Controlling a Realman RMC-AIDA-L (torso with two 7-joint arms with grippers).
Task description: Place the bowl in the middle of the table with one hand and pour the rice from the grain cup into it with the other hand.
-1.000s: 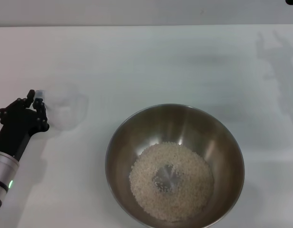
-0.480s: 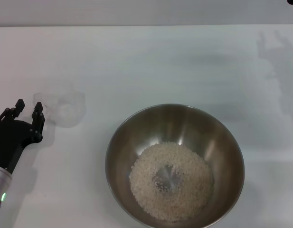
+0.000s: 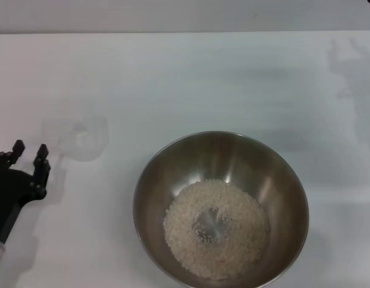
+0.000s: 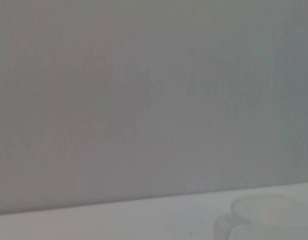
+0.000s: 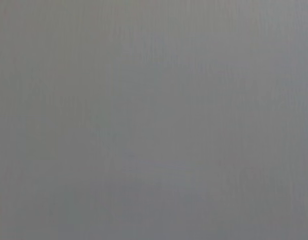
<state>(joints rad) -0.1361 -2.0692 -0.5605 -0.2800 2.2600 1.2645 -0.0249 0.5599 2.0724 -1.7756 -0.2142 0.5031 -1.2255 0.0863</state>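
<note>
At the head view's left edge the left gripper [image 3: 27, 153] is matt black and angular, its two short fingers spread apart with nothing between them, pointing toward the grain cup [image 3: 81, 137] just beyond their tips but not touching it. The cup is frosted, translucent plastic, round and thin-walled, standing upright on the table [image 3: 190, 78] and nearly blending into that plain, smooth white surface; the left wrist view catches its pale rim [image 4: 273, 212] low in a corner. To its right, near the front edge and roughly mid-table, sits the bowl [image 3: 152, 174], a wide brushed-steel hemisphere with a thin rim and dull sheen. The rice [image 3: 244, 231] lies in its bottom as a pale grainy ring around a bare steel patch. The right gripper is out of sight
</note>
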